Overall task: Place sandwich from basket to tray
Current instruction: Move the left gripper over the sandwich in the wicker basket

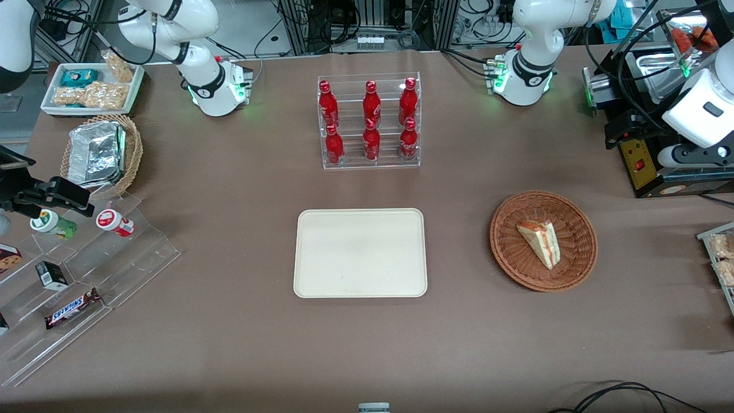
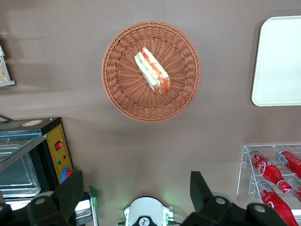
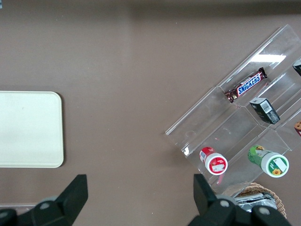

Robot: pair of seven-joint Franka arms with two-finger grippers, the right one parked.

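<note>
Wicker basket (image 1: 543,240) is holding the sandwich (image 1: 539,242), lying beside the bare tray (image 1: 360,252). High above the basket, the gripper (image 2: 136,190) is hovering with its jaws spread wide.

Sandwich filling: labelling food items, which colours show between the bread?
Orange-red and green layers in the sandwich, clearest in the left wrist view.

**Surfaces and Materials on the Table**

We saw the table (image 1: 229,321) covered in a matt brown cloth-like sheet. The basket (image 1: 579,252) was reddish-brown woven wicker, rough and ribbed. The tray (image 1: 321,281) looked like smooth, matt cream plastic. The sandwich (image 1: 539,242) showed soft pale bread. The gripper (image 2: 136,195) had matt black fingers, set wide apart. The bottle rack (image 1: 416,120) was clear glossy acrylic, its red bottles (image 1: 371,104) shiny.
</note>
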